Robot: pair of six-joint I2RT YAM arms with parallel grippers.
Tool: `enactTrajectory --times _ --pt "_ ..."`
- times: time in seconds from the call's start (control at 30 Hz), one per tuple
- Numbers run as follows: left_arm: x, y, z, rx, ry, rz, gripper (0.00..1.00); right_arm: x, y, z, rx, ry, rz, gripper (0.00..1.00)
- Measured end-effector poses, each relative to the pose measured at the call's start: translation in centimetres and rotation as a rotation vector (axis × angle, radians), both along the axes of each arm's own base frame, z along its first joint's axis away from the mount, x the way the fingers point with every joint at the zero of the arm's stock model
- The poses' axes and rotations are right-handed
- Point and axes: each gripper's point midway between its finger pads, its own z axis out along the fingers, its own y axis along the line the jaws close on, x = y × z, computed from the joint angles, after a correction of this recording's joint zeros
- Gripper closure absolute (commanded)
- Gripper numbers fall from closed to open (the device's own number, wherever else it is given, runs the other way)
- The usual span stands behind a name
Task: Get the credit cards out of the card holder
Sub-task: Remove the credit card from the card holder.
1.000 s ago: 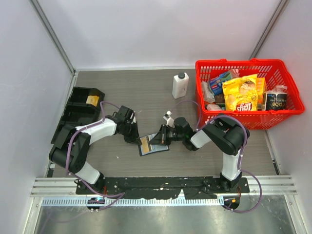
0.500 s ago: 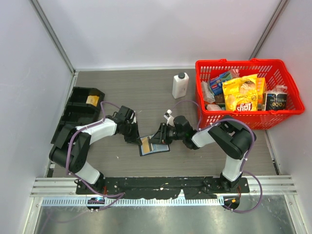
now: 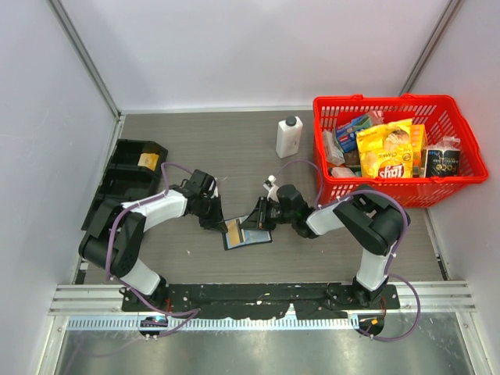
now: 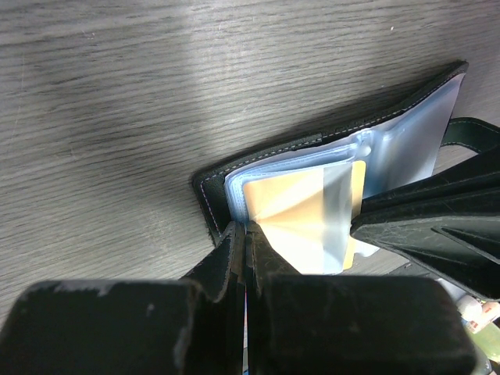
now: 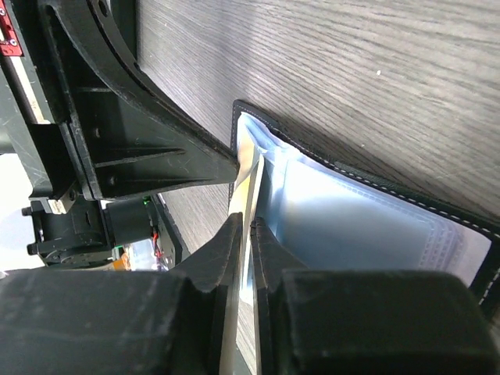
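Top external, left end effector (image 3: 221, 223) low, clamping card holder (image 3: 242, 238)

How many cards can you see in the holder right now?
1: a yellowish-orange card inside the open card holder, under clear plastic. Others may be hidden behind it.

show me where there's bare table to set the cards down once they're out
Bare table lies between the black tray and the white bottle, along the back wall, and in the strip before the red basket, right of the right arm. The middle is crowded: the left gripper and right gripper meet at the card holder.
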Motion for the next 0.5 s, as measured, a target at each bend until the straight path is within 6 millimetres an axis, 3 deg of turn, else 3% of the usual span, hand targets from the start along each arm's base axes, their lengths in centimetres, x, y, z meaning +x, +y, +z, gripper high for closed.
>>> enactTrajectory --times 0.5 --pt "0.0 0.0 0.0 -0.002 0.000 -0.001 1.00 -0.1 0.4 -1.5 -0.040 0.010 0.023 0.77"
